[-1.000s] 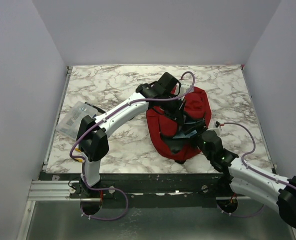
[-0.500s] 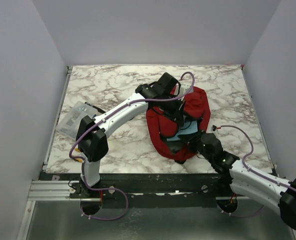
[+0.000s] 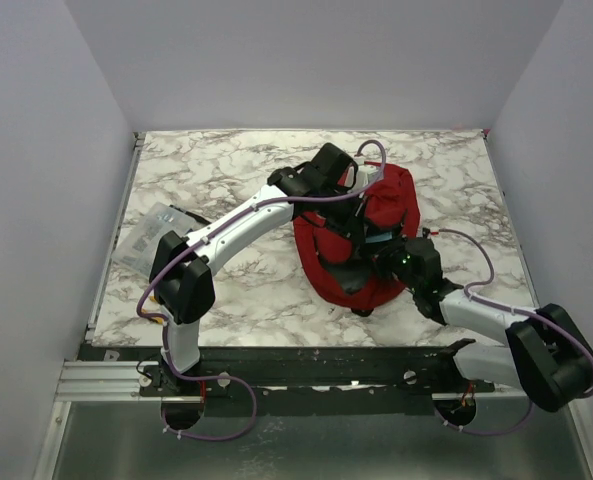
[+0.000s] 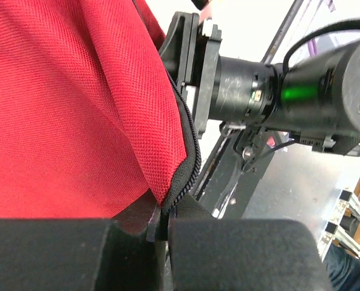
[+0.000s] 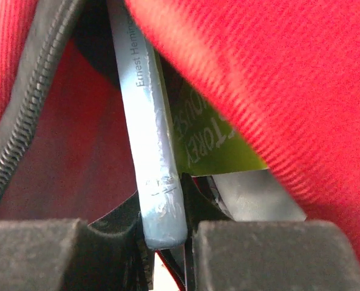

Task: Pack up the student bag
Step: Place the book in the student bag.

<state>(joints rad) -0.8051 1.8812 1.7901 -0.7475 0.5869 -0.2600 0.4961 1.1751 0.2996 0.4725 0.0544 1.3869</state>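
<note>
Left gripper [image 4: 161, 225] pinches backpack [image 3: 396, 205] rim; right gripper [image 5: 167, 233] clamps blue book [image 5: 152, 151] inside. Marble table [image 3: 226, 160], grey walls [image 3: 306, 60]; plastic pouch [image 3: 141, 240] far left.

Lab test booth; blank walls [image 3: 56, 150]; marble-print table [image 3: 226, 160]

We see the student bag [image 3: 398, 205] in coarse woven cloth, the book [image 5: 155, 163] scuffed and glossy, the table [image 3: 206, 170] smooth, marbled.
</note>
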